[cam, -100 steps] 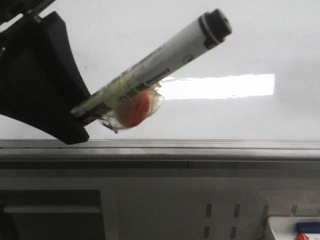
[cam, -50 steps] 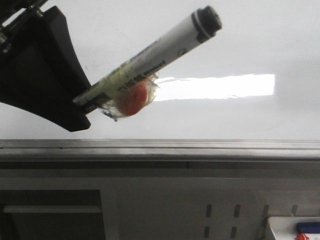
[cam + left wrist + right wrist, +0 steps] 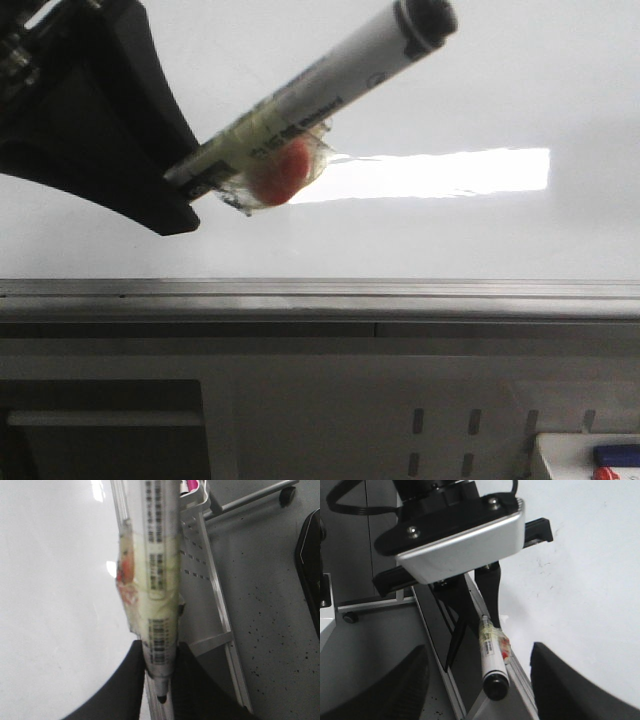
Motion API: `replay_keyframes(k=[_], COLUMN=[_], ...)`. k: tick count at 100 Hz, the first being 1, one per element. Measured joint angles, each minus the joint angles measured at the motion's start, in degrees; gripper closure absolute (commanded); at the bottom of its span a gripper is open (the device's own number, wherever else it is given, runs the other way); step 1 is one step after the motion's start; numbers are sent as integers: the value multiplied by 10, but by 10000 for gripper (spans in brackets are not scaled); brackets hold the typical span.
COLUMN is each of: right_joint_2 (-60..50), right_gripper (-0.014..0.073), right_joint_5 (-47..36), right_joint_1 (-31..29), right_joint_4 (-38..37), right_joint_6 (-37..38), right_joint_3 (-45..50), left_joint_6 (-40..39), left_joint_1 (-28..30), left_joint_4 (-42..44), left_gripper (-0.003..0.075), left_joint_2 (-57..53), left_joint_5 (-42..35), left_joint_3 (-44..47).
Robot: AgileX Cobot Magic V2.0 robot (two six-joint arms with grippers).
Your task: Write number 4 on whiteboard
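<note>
My left gripper (image 3: pixel 185 190) is shut on a white marker (image 3: pixel 320 75) with a black end cap. Yellowish tape and a red blob are wrapped round the barrel. The marker is held in the air in front of the whiteboard (image 3: pixel 500 80), above its grey frame edge (image 3: pixel 400 290). In the left wrist view the fingers (image 3: pixel 135 680) clamp the marker (image 3: pixel 160 555) beside the board (image 3: pixel 50 580). My right gripper (image 3: pixel 479 652) is open and empty, facing the left gripper (image 3: pixel 477 617) and the marker (image 3: pixel 492 655). No number 4 shows on the board.
A bright rectangular reflection (image 3: pixel 450 172) lies on the board. Below the frame is a grey slotted stand (image 3: pixel 440 420). A white tray (image 3: pixel 585 455) with blue and red items sits at the bottom right. The speckled floor (image 3: pixel 270 605) and a caster (image 3: pixel 286 495) show beyond the stand.
My left gripper has moved up and a little to the right with the marker. The marker's cap end now reaches the top edge of the front view.
</note>
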Motion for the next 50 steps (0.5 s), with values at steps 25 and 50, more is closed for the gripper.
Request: replay_keyframes(k=[25, 50], right_joint_2=[55, 75], right_gripper=[198, 199], right_joint_5=[-29, -34], right_joint_1=[0, 0], right_joint_4=[-20, -47], right_joint_6=[0, 1], right_joint_3=[0, 0], left_joint_6=[61, 69], left_joint_1=[0, 0], left_joint_4=[-71, -93], left_gripper=[740, 740], left_joint_2=[-5, -7], left_joint_5=[0, 3], left_joint_3=[0, 0])
